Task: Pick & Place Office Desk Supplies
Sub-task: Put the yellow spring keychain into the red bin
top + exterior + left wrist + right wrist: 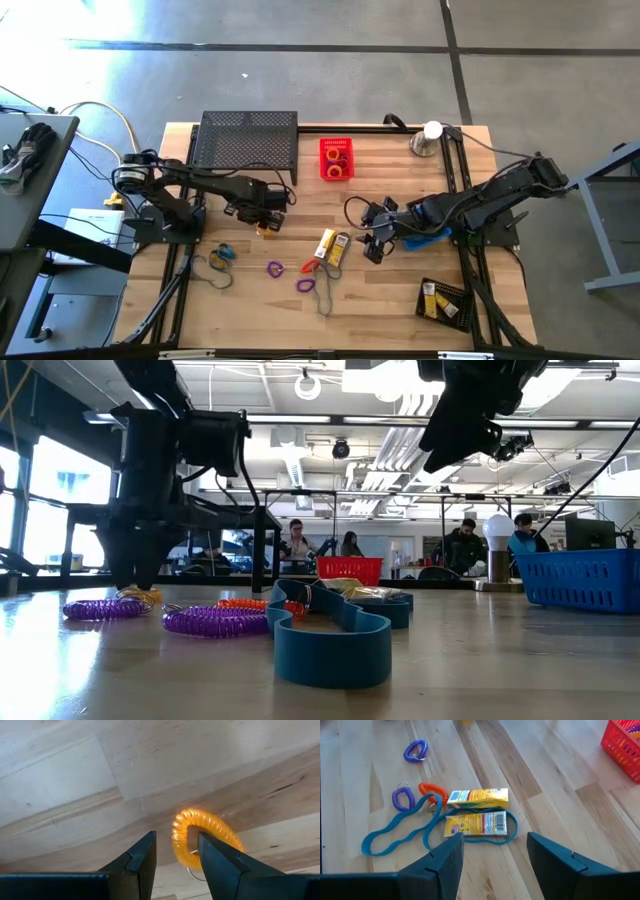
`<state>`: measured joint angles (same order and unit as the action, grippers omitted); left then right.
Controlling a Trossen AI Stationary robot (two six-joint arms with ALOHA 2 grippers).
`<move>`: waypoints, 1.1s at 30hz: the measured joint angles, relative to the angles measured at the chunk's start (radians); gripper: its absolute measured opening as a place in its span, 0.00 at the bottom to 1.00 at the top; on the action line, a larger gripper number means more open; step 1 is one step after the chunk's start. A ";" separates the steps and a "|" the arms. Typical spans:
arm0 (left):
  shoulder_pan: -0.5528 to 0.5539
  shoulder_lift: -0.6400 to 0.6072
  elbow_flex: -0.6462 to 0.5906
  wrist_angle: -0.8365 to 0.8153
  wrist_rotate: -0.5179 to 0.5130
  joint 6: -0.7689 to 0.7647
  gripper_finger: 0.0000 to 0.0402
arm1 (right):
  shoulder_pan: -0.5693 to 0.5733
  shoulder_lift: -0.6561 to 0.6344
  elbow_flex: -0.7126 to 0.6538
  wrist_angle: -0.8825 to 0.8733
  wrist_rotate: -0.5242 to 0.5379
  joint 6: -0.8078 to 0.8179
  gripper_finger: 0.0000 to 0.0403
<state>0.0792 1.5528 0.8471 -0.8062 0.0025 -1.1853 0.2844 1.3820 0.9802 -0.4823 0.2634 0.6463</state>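
Progress: partly done. Red basket point(336, 158) holds a few coil loops (orange, purple); black tray point(445, 301), front right, holds at least one yellow-and-white box.

Still loose mid-table: two yellow boxes point(479, 797), one ringed by a blue band point(436, 823); orange-red coil point(431, 790); purple coils point(403, 798); more bands front left.

Left gripper point(176, 856) parted, one finger inside the orange coil loop point(202, 837) on the wood, not yet clenched. Right gripper point(495, 851) released, empty, above the boxes.

No legible text anywhere; print on the two yellow-and-white boxes point(479, 797) too small to read.
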 joint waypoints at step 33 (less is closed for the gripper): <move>-0.065 0.038 0.014 0.006 -0.026 0.097 0.02 | 0.001 0.000 0.000 0.007 -0.012 0.023 0.51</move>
<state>0.0143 1.5907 0.8614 -0.8003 -0.0238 -1.0882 0.2852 1.3823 0.9802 -0.4752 0.2512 0.6689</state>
